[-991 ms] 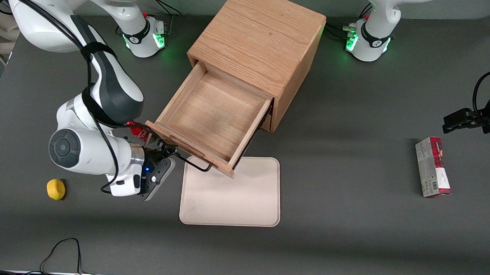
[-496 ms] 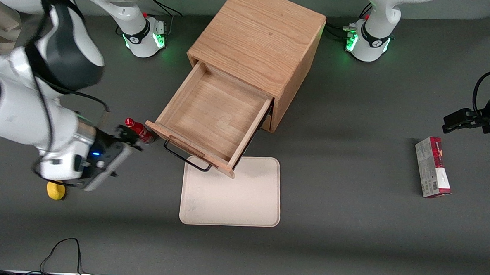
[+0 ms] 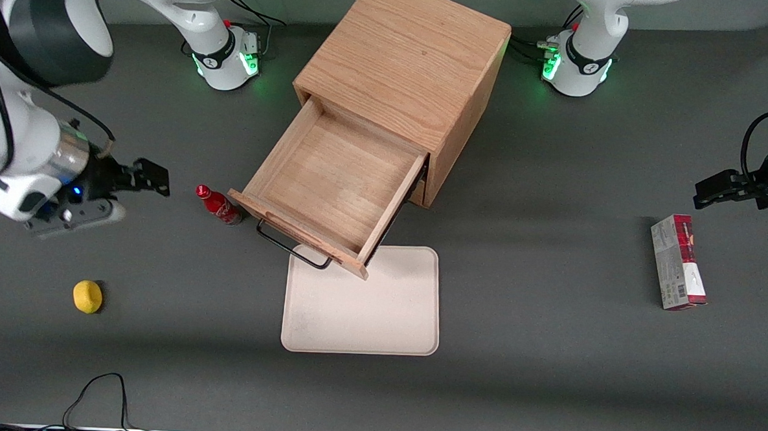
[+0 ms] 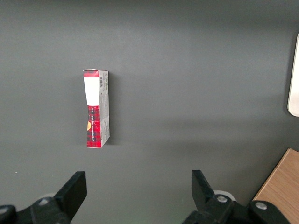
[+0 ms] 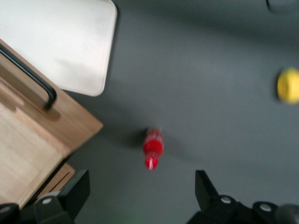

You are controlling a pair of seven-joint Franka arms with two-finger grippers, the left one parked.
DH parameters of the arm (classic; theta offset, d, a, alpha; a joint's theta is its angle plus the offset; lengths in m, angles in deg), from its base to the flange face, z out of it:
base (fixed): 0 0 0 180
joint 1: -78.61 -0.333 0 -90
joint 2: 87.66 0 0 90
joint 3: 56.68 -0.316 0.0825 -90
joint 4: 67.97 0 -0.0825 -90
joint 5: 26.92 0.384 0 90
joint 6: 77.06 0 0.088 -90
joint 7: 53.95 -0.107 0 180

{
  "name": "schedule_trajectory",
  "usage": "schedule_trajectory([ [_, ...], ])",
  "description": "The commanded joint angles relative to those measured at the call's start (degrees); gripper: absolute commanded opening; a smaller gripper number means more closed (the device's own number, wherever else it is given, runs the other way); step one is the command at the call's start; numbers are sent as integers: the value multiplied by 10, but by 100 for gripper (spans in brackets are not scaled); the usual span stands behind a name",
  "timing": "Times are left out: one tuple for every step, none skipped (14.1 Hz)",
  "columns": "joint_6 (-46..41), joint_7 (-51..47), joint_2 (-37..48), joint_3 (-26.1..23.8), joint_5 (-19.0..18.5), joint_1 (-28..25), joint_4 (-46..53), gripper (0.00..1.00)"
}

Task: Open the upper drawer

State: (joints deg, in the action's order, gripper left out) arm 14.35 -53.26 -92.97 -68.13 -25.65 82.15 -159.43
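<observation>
Toward the working arm's end of the table, the gripper hangs above the dark surface with its fingers spread wide and nothing between them. Beside its fingertips stands a small red bottle, and just past that the upper drawer juts fully out of the wooden cabinet, its black bar handle overhanging a beige tray. A yellow ball lies nearer the front camera than the gripper.
</observation>
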Motion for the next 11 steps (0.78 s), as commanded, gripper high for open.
schedule_trajectory([
  [48, -25, 168, 46, 30, -2, -188, 100],
  [49, -29, 193, 48, 28, -1, -207, 100],
  [49, -29, 214, 61, 24, -1, -223, 100],
  [49, -29, 234, 67, 23, -1, -237, 100],
  [47, -29, 243, 69, 23, -1, -238, 100],
  [43, -27, 242, 69, 22, 0, -233, 100],
  [43, -29, 238, 69, 22, 0, -229, 100],
  [42, -30, 232, 69, 22, 1, -222, 100],
  [42, -30, 225, 69, 14, 2, -218, 100],
  [43, -30, 221, 69, 2, 2, -211, 100],
  [42, -39, 220, 68, 1, 3, -208, 100],
])
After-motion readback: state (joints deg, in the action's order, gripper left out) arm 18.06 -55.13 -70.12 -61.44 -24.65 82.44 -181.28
